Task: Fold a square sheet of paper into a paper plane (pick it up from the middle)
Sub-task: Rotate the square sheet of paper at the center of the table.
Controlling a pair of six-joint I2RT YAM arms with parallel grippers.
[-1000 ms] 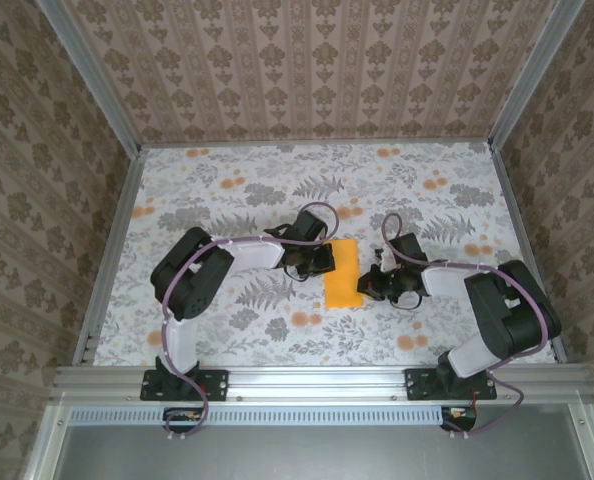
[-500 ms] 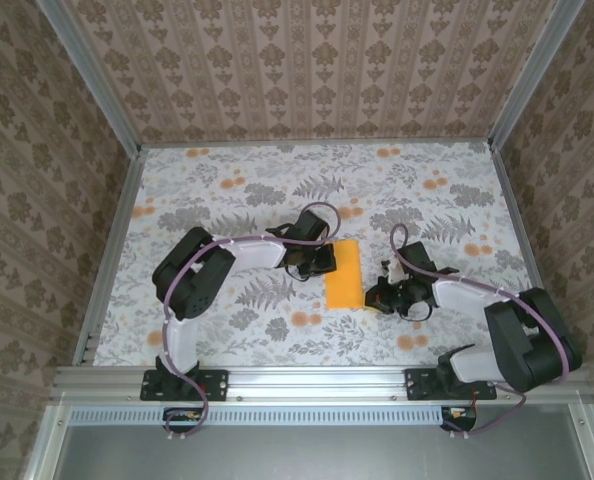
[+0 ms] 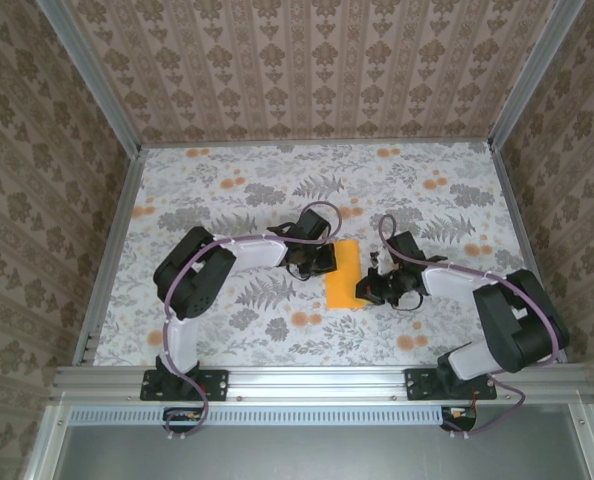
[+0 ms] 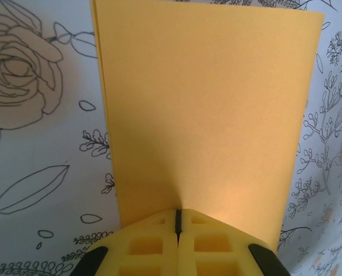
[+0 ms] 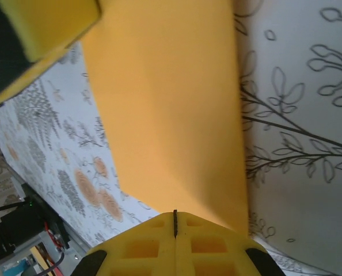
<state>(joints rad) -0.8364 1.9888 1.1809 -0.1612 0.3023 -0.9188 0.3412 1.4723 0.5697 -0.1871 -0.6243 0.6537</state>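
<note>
The orange-yellow sheet of paper (image 3: 342,275) lies flat on the table's middle as a narrow upright rectangle, folded double. In the left wrist view its layered edge runs down the left of the paper (image 4: 205,115). My left gripper (image 3: 324,260) is shut, its tips (image 4: 177,214) resting on the paper's left edge. My right gripper (image 3: 368,288) is shut too, with its tips (image 5: 175,214) at the lower right edge of the paper (image 5: 171,103). A yellow finger of the left gripper (image 5: 44,23) shows across the sheet. Whether either jaw pinches paper is hidden.
The floral tablecloth (image 3: 227,190) covers the table, with printed orange flower blotches (image 3: 302,318) near the paper. Aluminium rails (image 3: 112,240) and patterned walls enclose the left, right and back sides. Both arm bases stand at the near edge (image 3: 317,380).
The right gripper drew back down and right from the paper's edge half a second ago, then came back to touch it. The left gripper and the paper stayed in place.
</note>
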